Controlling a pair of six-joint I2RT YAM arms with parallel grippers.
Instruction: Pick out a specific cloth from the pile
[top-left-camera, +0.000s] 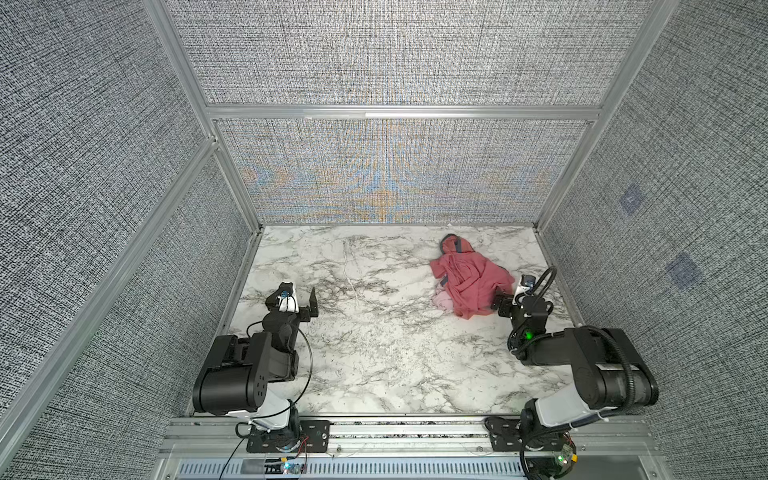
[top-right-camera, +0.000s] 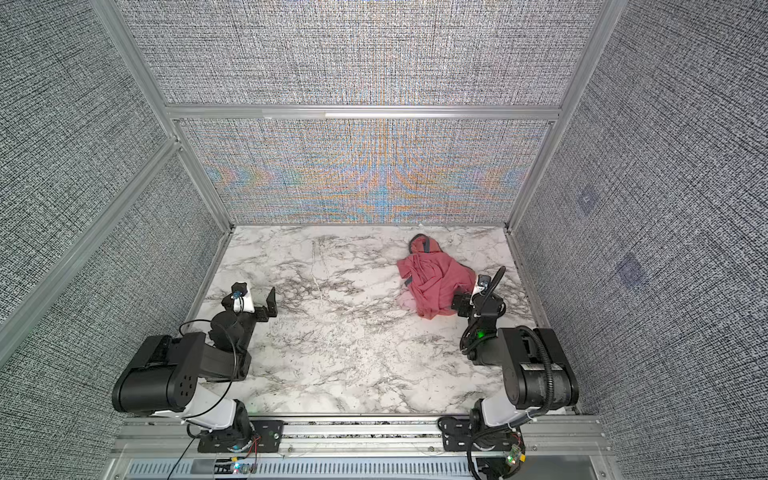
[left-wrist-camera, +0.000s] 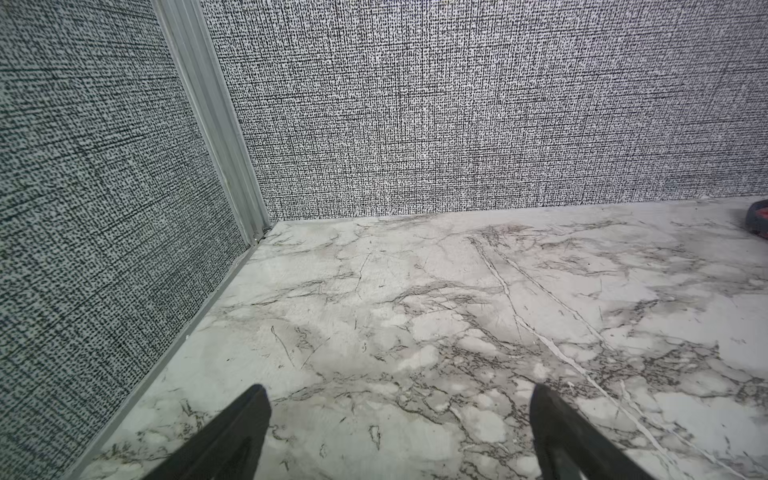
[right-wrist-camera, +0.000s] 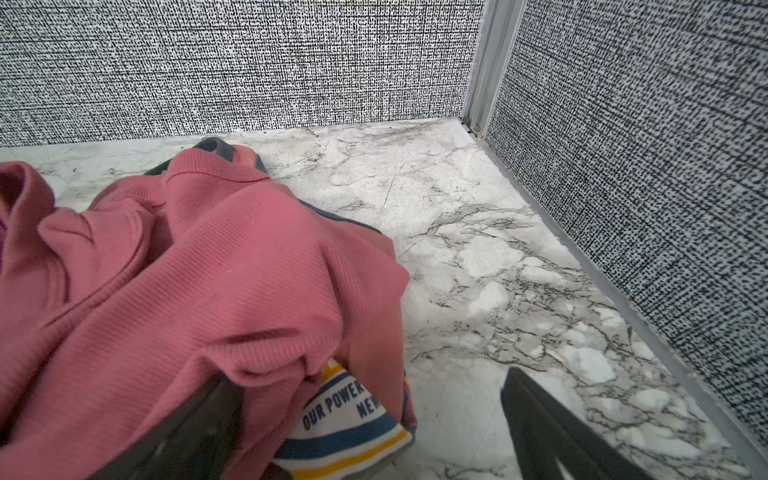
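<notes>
Spreading its jaws wide, the right gripper (top-left-camera: 506, 299) sits low against the near-right edge of the pile (top-right-camera: 434, 286), clamped on nothing. In the right wrist view one finger is tucked under a fold of the red garment (right-wrist-camera: 216, 282) and the other stands over the bare marble table (right-wrist-camera: 478, 257), so closing here would likely catch the wrong fabric, striped printed patch (right-wrist-camera: 353, 419) included. The cloth (top-left-camera: 441, 300), pale pink, peeks out on the side of the heap facing the left arm, mostly buried beneath the red garment, so it probably needs uncovering first. The left gripper (left-wrist-camera: 397, 388) hangs parted and empty over bare table, well apart from the pile, seemingly parked to leave room.
</notes>
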